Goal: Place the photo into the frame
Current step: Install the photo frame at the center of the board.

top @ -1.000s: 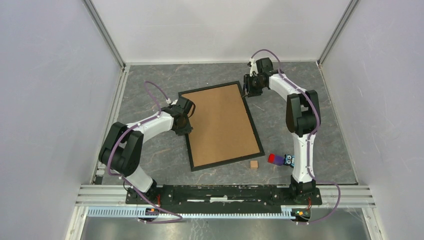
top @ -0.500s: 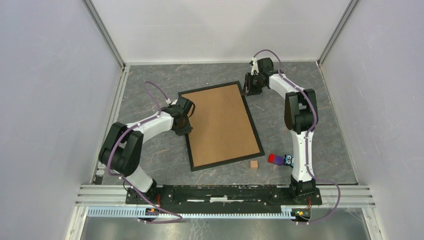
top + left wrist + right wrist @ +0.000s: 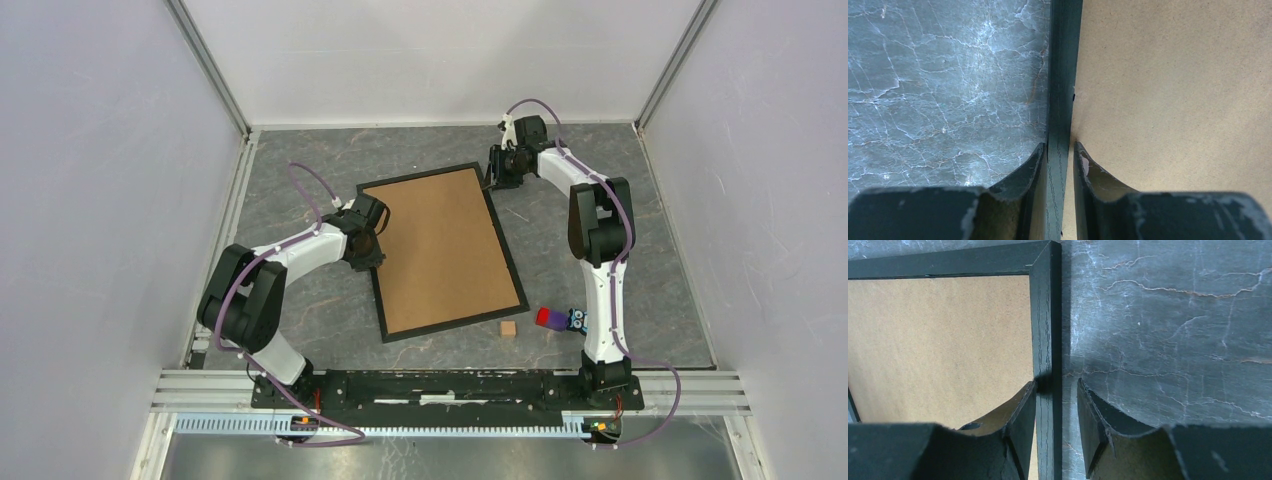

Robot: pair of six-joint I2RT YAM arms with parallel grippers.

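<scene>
Holding the thin black rectangular picture frame (image 3: 1063, 60) clamped in my left gripper (image 3: 1060, 145), right gripper (image 3: 1056, 381) straddling its rail slightly apart, I'd close squarely before lifting.

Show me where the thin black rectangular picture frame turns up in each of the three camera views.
Top external: the thin black rectangular picture frame lies tilted at the picture's centre.
Left wrist: one rail of it runs top to bottom at centre.
Right wrist: its corner is at top centre, one rail running down.
Shared landmark: the plain brown backing board inside it.
</scene>
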